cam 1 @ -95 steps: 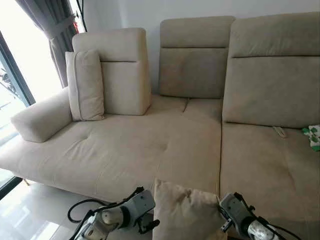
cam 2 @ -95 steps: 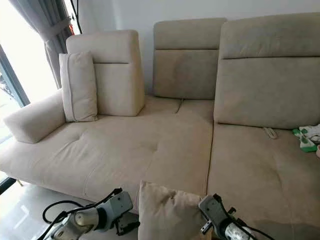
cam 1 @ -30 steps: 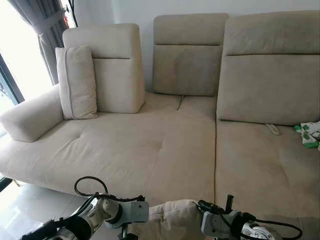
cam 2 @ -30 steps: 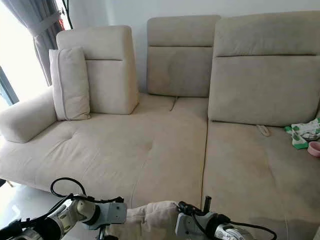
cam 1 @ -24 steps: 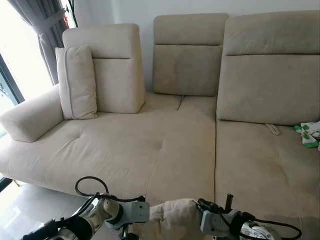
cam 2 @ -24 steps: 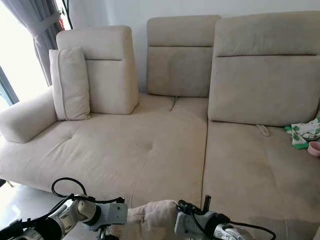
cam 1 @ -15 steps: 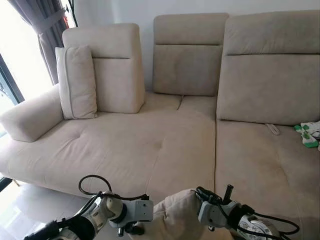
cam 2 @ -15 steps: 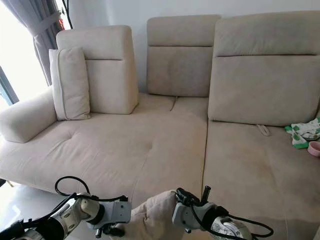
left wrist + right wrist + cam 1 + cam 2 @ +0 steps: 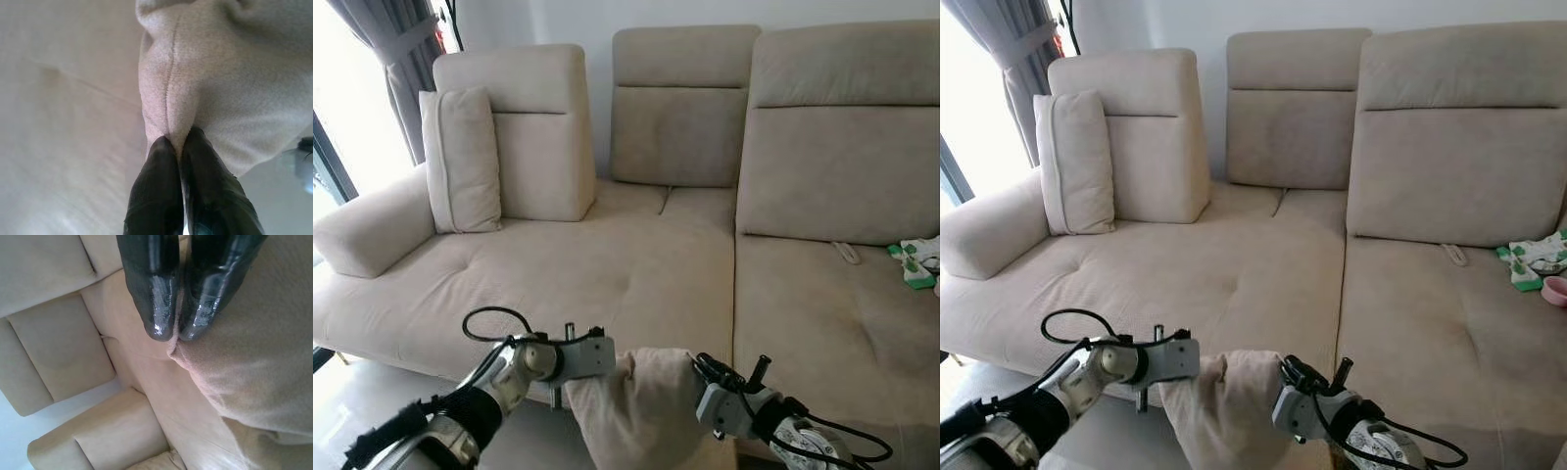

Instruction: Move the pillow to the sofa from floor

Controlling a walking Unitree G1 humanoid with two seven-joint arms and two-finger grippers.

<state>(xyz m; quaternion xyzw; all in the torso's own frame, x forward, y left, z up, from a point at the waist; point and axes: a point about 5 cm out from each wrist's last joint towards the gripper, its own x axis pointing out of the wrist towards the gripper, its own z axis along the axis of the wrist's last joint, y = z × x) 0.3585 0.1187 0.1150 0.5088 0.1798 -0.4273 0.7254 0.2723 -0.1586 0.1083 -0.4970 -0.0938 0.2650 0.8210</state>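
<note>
Both silver arms reach forward low at the near edge of the scene, their wrists turned inward toward each other. The left gripper [image 9: 178, 142] is at near left, its two black fingers [image 9: 156, 191] pressed together and pinching a fold of the pillow [image 9: 641, 411] at its left edge. The right gripper [image 9: 176, 330] is at near right, its fingers [image 9: 149, 289] likewise clamped tight on the pillow's right edge, a black cable looping behind each wrist
</note>
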